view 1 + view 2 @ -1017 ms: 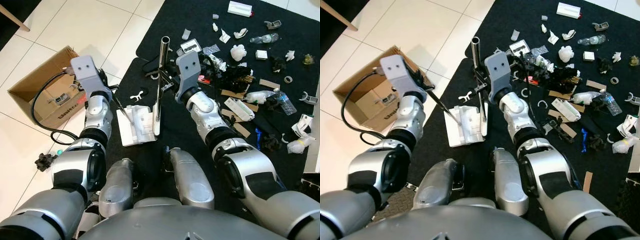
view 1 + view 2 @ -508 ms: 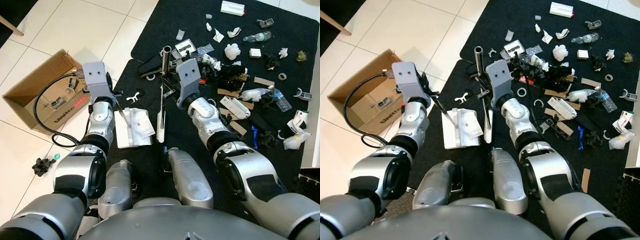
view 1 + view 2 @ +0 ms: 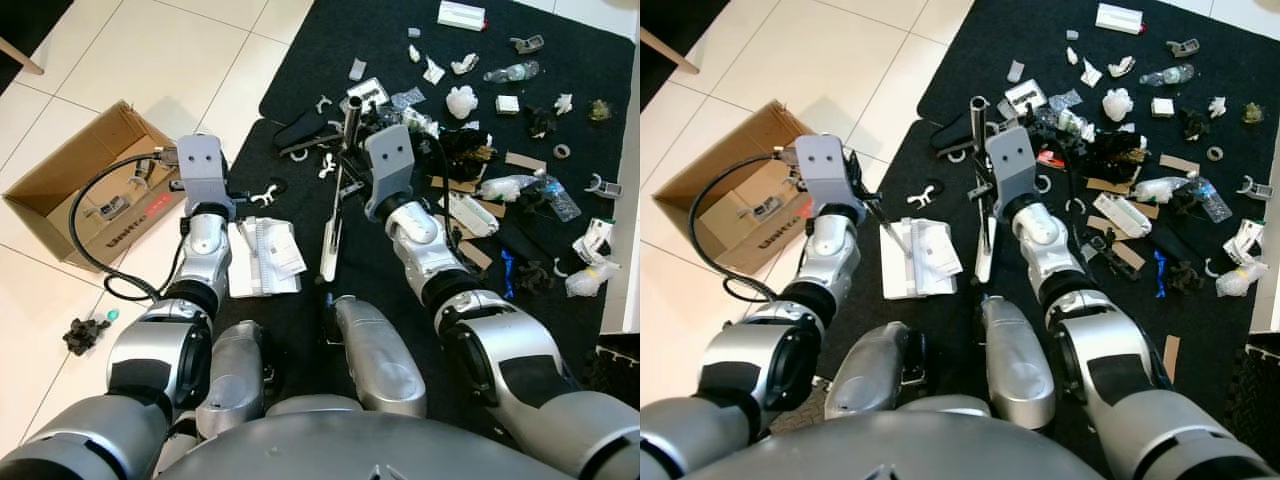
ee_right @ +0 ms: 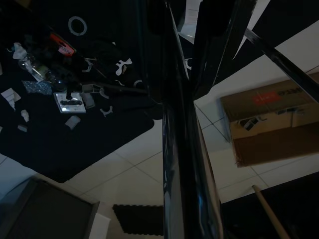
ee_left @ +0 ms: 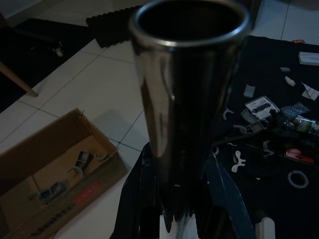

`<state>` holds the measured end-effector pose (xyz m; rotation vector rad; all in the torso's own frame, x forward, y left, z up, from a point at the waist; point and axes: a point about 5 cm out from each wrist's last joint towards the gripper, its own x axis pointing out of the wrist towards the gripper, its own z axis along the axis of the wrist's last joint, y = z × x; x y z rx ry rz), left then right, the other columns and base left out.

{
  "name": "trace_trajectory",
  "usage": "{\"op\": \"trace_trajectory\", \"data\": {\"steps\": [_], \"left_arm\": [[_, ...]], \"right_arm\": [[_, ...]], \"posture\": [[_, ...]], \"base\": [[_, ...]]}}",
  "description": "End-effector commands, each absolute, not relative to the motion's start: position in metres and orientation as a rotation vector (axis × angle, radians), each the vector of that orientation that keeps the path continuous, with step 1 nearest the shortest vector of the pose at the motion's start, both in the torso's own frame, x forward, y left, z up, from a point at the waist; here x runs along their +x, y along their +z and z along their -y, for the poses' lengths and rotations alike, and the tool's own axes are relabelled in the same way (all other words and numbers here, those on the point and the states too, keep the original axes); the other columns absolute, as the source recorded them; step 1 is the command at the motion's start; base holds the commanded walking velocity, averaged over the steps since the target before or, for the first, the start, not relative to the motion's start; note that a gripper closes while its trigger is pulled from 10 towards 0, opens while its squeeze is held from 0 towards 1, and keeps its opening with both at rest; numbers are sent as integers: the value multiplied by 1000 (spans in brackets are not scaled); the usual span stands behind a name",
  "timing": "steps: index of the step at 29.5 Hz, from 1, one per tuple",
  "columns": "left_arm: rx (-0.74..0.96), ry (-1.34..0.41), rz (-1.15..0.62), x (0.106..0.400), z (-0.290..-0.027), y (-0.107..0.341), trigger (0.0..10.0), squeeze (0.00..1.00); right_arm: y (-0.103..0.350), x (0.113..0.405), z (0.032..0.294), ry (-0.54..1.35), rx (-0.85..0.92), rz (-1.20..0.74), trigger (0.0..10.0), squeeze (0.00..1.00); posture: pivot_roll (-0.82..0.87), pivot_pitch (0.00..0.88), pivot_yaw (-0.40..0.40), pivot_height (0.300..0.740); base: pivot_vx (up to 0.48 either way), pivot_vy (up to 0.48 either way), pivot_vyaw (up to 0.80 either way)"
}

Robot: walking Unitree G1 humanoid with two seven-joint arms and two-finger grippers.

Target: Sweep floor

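1. Since the earlier frame, my right hand (image 3: 985,170) had carried the broom handle (image 3: 980,130) to the right and slightly back, and the white dustpan (image 3: 915,258) sat closer to my left arm.
2. My right hand was clamped on the handle; whether my left hand (image 3: 855,185) was apart or together on the dustpan's thin rod (image 3: 885,222), I could not tell.
3. Risk, as I judged it: a hard sweep would scatter light scraps across the black mat (image 3: 1040,60) past the pan, or the rod could twist and tip the pan.
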<state>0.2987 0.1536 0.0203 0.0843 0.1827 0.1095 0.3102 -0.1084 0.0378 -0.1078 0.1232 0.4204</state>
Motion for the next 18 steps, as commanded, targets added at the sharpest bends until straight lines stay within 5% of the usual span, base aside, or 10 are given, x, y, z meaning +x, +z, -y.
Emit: {"op": "trace_trajectory", "data": {"steps": [1,18], "left_arm": [[170,150,-281,283,-174,2,10000,0],[211,138,-280,282,-176,1,10000,0]], "right_arm": [[35,307,113,403,-111,-117,10000,0],[25,297,103,496,-193,-143,10000,0]], "posture": [[-11,92,7,740],[-11,71,20,740]], "base": [[0,0,0],[0,0,0]]}}
